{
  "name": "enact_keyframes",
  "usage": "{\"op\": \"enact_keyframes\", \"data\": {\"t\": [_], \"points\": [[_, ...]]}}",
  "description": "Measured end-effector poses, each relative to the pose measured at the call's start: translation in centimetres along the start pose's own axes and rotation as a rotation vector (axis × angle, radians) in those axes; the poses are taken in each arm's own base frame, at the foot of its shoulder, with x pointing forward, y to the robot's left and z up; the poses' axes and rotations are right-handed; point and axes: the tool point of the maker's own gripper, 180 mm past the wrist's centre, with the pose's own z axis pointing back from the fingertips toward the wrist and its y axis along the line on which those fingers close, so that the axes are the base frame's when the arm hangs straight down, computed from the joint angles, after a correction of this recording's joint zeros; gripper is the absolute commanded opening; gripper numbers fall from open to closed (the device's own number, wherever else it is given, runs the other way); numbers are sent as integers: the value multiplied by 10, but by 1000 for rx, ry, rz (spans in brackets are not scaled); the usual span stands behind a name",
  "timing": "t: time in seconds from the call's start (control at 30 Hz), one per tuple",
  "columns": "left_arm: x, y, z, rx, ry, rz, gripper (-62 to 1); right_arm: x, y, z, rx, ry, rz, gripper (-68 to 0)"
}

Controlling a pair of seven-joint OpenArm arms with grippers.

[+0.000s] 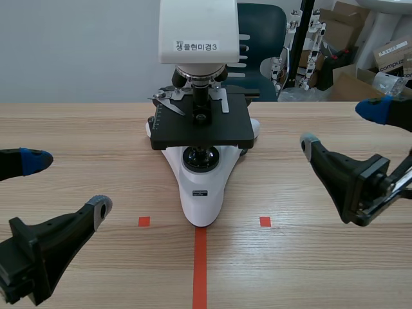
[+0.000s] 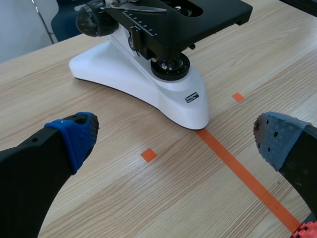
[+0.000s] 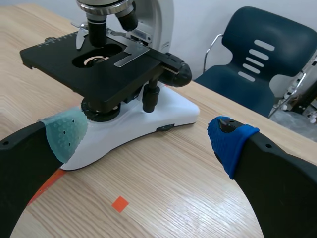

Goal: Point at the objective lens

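Note:
A white microscope (image 1: 201,187) with a black stage (image 1: 201,125) stands at the table's middle. Its objective lens (image 1: 200,96) hangs from the nosepiece down over the stage, and shows in the right wrist view as the objective lens (image 3: 97,30). My left gripper (image 1: 61,183) is open at the near left, well short of the microscope base (image 2: 148,84). My right gripper (image 1: 344,125) is open at the right, level with the stage and apart from it. Both hold nothing.
A dark blue chair (image 3: 257,59) stands behind the table on the right. Cardboard boxes (image 1: 351,71) and a metal rack sit at the back right. Orange tape marks (image 1: 200,264) lie in front of the microscope.

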Motion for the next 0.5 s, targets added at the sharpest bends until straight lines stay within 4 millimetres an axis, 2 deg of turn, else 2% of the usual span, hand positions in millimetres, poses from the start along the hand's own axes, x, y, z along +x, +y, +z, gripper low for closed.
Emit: {"op": "enact_keyframes", "data": {"t": [0.27, 0.5], "points": [[0, 0, 0, 0, 0, 0, 14, -3, 13, -2, 30, 4, -27, -135], [0, 0, 0, 0, 0, 0, 14, -5, 15, -3, 38, 23, -19, -135]]}}
